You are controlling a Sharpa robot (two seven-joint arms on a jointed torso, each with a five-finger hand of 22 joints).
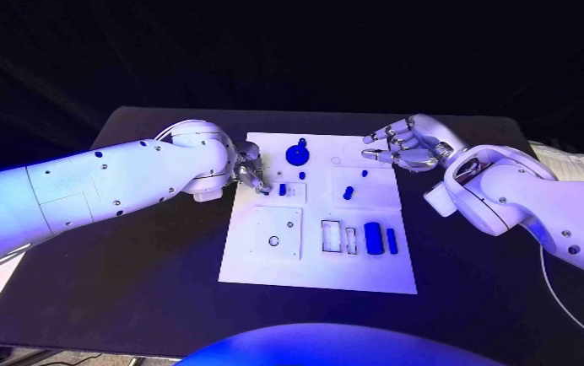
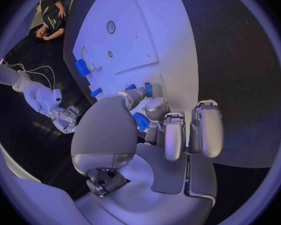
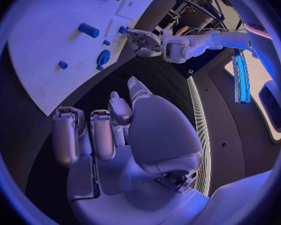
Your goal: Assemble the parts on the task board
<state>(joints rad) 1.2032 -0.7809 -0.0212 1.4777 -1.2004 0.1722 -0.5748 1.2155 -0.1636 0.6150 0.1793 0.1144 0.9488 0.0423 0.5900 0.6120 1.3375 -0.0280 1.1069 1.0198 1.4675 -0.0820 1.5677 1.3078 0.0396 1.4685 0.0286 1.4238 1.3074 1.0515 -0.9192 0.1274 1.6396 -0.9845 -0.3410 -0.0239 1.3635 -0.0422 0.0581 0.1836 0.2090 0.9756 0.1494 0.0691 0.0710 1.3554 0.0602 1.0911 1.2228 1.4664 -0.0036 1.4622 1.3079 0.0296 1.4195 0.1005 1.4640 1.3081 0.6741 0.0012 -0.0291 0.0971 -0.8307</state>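
The left hand is at the white task board, its fingers on a small blue part (pinching it, I think). Next, push it straight in. The right hand hovers, fingers spread, holding nothing.

Worktop: you see a black surface | on it: the white task board lies flat in the middle | board carries small blue parts
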